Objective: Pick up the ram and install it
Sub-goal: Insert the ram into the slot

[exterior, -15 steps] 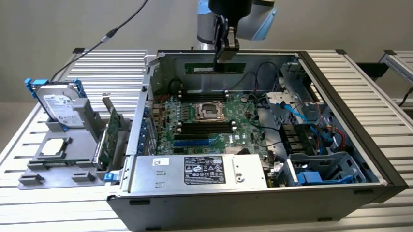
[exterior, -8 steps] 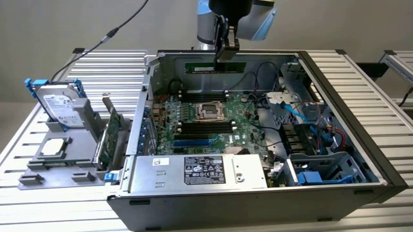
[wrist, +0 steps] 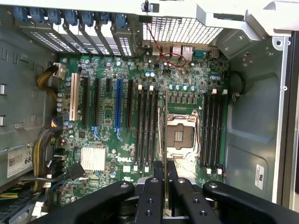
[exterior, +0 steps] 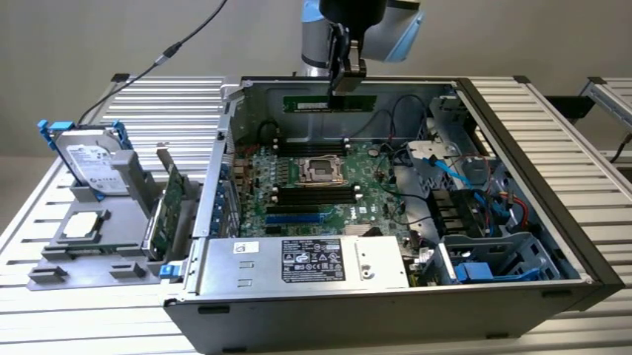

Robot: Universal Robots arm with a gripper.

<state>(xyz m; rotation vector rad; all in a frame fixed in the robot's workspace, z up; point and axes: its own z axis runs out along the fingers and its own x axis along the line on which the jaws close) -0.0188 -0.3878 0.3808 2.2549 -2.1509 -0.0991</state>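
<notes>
You've got the ram (exterior: pixel 329 103) pinched in the pincer (exterior: pixel 348 87) right now, jaws pressed onto the stick's upper edge near the middle of its length. The green stick hangs level, long edge flat, white label facing the camera. It's up in the air inside the open computer case (exterior: pixel 513 133), above the motherboard (exterior: pixel 296 214) and touching nothing but the pincer. Below it you can see the CPU socket (exterior: pixel 321 168), with black memory slots (exterior: pixel 311 194) lying just beside the socket on the near side and another set on the far side. From the wrist view, you're looking straight down the ram (wrist: pixel 167 135) edge-on: a thin line running out from between the black fingers (wrist: pixel 159 169) of the pincer (wrist: pixel 166 179), lined up between the CPU socket (wrist: pixel 181 137) and one bank of long black slots (wrist: pixel 147 126). None of those slots holds a stick. At the near end of the case sits the power supply (exterior: pixel 306 262). Off to the exterior view's left, on the slatted counter (exterior: pixel 158 96), a grey holder carries a hard drive (exterior: pixel 94 163) and a big green expansion card (exterior: pixel 173 207) standing upright.
</notes>
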